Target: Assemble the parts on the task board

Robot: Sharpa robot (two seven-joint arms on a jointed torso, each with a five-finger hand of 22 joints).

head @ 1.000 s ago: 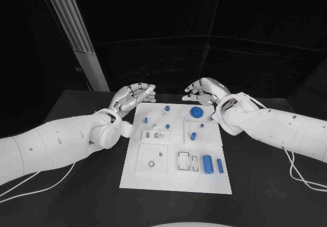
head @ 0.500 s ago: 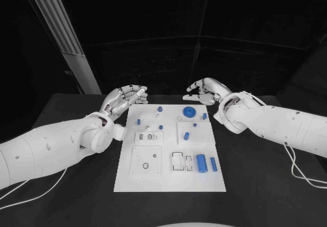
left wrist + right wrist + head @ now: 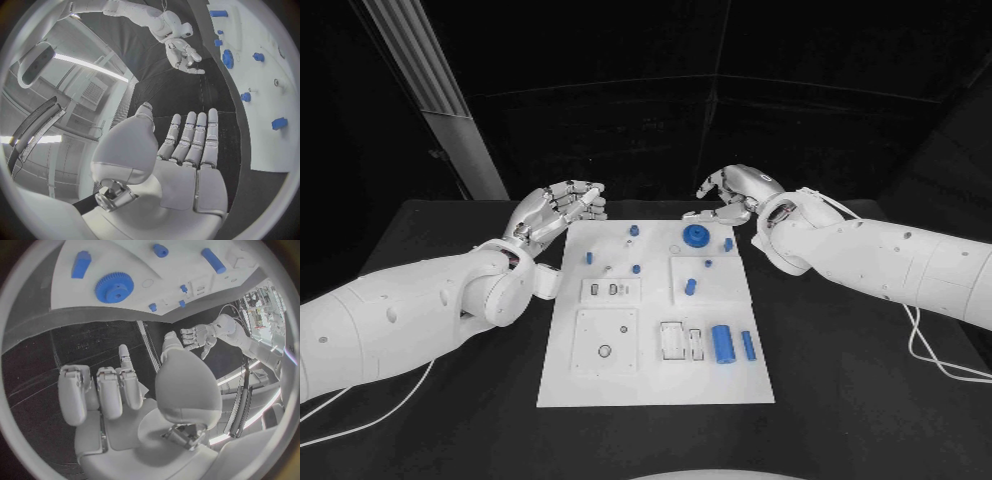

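I am at the very start of the assembly: neither hand holds a part yet. My left hand hangs over the black table just beside the far left corner of the white task board, fingers loosely curled toward the palm with nothing in them; in the left wrist view the fingers look fairly straight, so I judge it open and empty. My right hand hovers just past the board's far edge, on the right side, most fingers curled in and 1 extended in the right wrist view, gripping nothing that I can see.

The board lies in the middle of the table between my arms. The blue gear sits near its far edge, close under my right hand, with a small blue peg just beside it. A thick blue cylinder and a thinner blue rod lie near the board's close right part.

My judgement: the next move calls for lowering the right hand onto the gear, the nearest part, and opening the fingers first. The small peg beside the gear could be knocked. The cable along my right arm trails well apart from the board
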